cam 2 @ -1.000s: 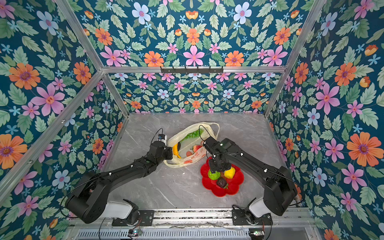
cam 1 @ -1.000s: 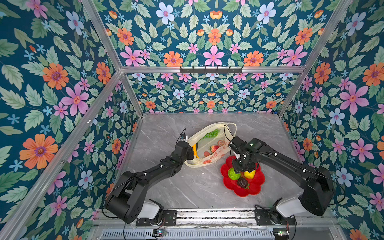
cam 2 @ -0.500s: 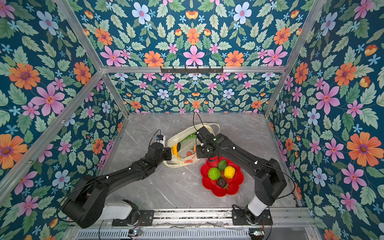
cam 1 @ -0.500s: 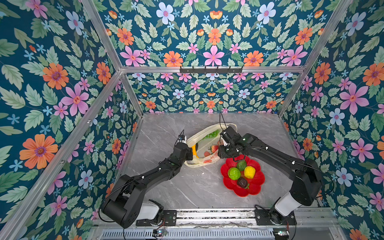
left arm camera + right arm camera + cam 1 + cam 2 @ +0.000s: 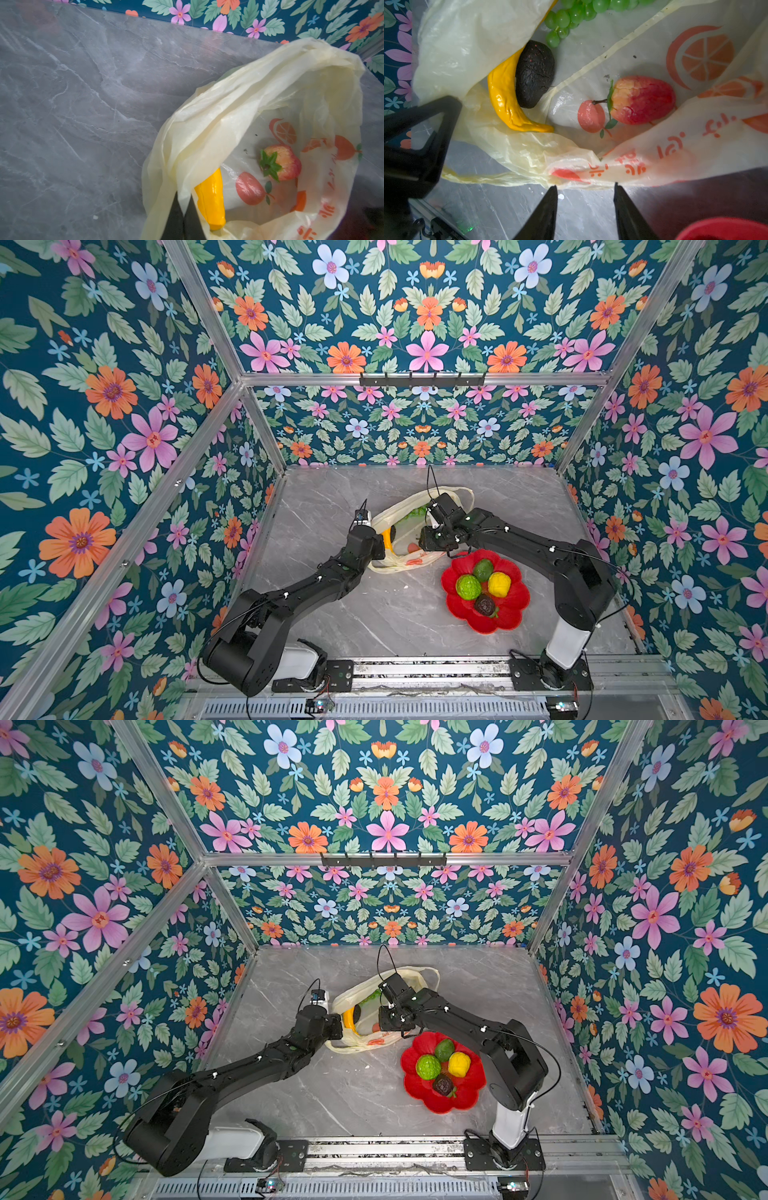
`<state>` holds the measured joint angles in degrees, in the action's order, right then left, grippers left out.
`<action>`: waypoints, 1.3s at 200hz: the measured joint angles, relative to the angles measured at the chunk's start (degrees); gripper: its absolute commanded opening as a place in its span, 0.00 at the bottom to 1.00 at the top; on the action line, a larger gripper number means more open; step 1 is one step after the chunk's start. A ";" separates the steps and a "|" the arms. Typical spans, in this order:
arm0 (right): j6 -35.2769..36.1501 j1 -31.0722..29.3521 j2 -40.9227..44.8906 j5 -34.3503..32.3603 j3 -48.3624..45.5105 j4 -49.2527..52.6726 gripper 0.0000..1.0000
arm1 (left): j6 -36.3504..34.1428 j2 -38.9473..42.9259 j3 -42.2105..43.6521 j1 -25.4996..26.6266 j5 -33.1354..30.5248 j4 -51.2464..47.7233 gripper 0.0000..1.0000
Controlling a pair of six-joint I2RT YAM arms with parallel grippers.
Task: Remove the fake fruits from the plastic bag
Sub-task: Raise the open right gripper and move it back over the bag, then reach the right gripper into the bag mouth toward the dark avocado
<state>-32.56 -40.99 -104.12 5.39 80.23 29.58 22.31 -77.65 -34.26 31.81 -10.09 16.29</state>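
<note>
The left tool (image 5: 184, 202) pinches the plastic bag (image 5: 228, 99) by its rim, propping the mouth open on the worktop (image 5: 83, 104). The right tool (image 5: 584, 186) hovers there, jaws partly apart, empty, seemingly clear of the film. Next — reach inside for a fruit (image 5: 641, 99) (strawberry, banana (image 5: 504, 99) and grapes (image 5: 571, 14) inside).

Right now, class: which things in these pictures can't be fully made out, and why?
- Green plastic grape bunch: right wrist view, cut off by the picture's edge.
- Yellow plastic banana: left wrist view, one end hidden under a fold of the thin cream-yellow plastic bag.
- Red flower-shaped plate: right wrist view, only a blurred rim at the corner.
</note>
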 measured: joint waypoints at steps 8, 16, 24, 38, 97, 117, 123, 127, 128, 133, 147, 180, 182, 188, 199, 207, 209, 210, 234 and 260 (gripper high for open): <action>-0.02 -0.07 -1.18 -0.02 0.96 -0.09 0.46 | 0.02 0.00 -0.07 0.07 0.07 -0.02 0.00; -0.13 -0.11 -2.23 -0.04 1.88 -0.09 0.45 | 0.00 -0.04 -0.07 0.02 -0.09 -0.02 0.00; -0.20 -0.24 -3.37 -0.02 2.97 -0.13 0.46 | 0.02 -0.11 -0.07 -0.09 -0.13 -0.04 0.00; -0.37 -0.57 -5.33 -0.07 4.76 -0.59 0.45 | 0.02 -0.13 -0.07 -0.02 -0.24 -0.07 0.00; -1.97 -1.42 -15.93 0.39 14.36 -4.22 0.46 | 1.33 0.07 0.57 0.04 -0.11 0.63 0.00; -2.19 -1.40 -19.12 1.11 17.14 -5.77 0.45 | 1.55 0.13 0.66 -0.42 0.17 0.85 0.01; -2.21 -1.44 -19.89 1.31 17.79 -5.90 0.46 | 1.77 0.13 0.85 -1.03 0.81 1.03 0.01; -2.27 -1.49 -20.39 1.51 18.25 -5.99 0.45 | 2.01 0.13 1.09 -1.73 1.31 1.27 0.01; -2.27 -1.49 -20.50 1.51 18.32 -6.01 0.45 | 2.08 0.13 1.14 -1.86 1.36 1.29 0.01; -2.34 -1.55 -21.07 1.51 18.78 -6.23 0.46 | 2.73 0.09 1.36 -2.71 1.88 1.31 0.01; -2.34 -1.55 -22.47 1.53 19.82 -6.82 0.46 | 3.65 -0.52 1.64 -4.98 2.69 1.25 0.01; -1.66 -1.51 -24.44 2.49 21.22 -8.76 0.52 | 5.05 -2.95 0.66 -6.43 4.76 0.70 0.01; -1.64 -1.46 -24.52 2.56 21.31 -8.81 0.52 | 5.16 -3.06 0.61 -6.45 4.90 0.70 0.01; -1.51 -1.46 -24.81 2.89 21.66 -8.90 0.53 | 5.42 -3.28 0.48 -6.51 5.51 0.66 0.01; -1.42 -1.46 -25.49 3.32 22.51 -9.07 0.54 | 5.60 -3.65 0.26 -6.58 5.77 0.66 0.01; -1.29 -1.49 -25.99 3.54 23.21 -9.22 0.56 | 5.62 -3.82 0.15 -6.58 5.95 0.59 0.01; -1.27 -1.49 -26.12 3.58 23.39 -9.27 0.56 | 5.62 -3.85 0.13 -6.58 5.99 0.57 0.01; -1.27 -1.49 -26.18 3.61 23.45 -9.27 0.56 | 5.62 -3.87 0.09 -6.58 6.03 0.57 0.01; -1.27 -1.49 -27.02 4.48 24.65 -9.29 0.63 | 5.62 -4.13 -0.13 -6.62 6.60 0.44 0.01; -1.14 -1.73 -27.08 5.03 25.05 -9.46 0.75 | 5.60 -4.26 -0.17 -6.62 7.02 0.42 0.01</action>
<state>-33.69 -42.72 -131.20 10.41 105.27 20.12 27.90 -81.91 -34.44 25.19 -3.07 16.71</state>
